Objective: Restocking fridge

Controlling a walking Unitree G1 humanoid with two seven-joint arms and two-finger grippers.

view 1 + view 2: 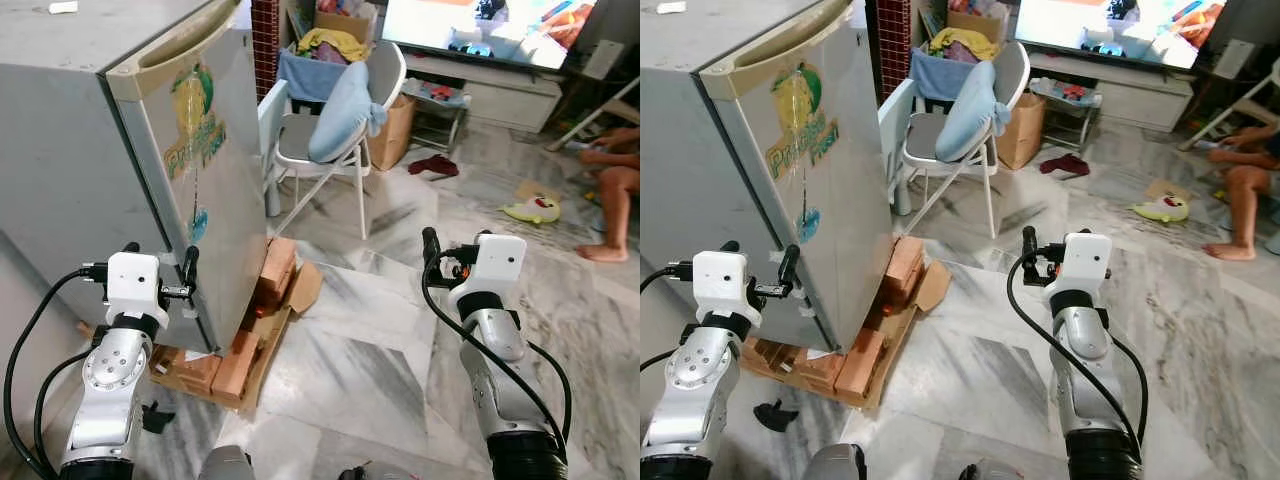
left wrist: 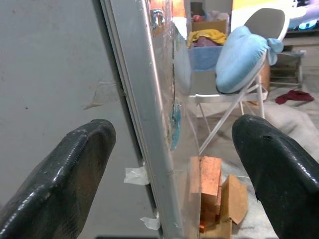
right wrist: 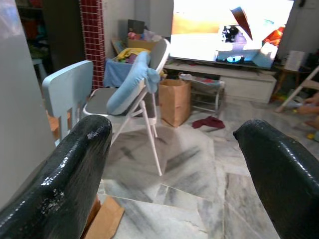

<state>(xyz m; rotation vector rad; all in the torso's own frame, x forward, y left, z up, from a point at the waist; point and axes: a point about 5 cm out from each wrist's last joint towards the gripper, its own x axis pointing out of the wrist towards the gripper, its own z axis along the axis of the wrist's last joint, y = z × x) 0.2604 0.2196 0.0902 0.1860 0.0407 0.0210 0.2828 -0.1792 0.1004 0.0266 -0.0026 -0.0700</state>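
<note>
fridge point(image 1: 90, 150) fills the upper left of the head view, door shut, propped on bricks point(image 1: 262, 300) and cardboard. left gripper point(image 1: 160, 278), fingers spread wide, straddles the door's lower edge at lower left. right gripper point(image 1: 455, 250) hangs wide and empty at centre right. likely risk: tugging the door low could rock the fridge off the bricks.
</note>
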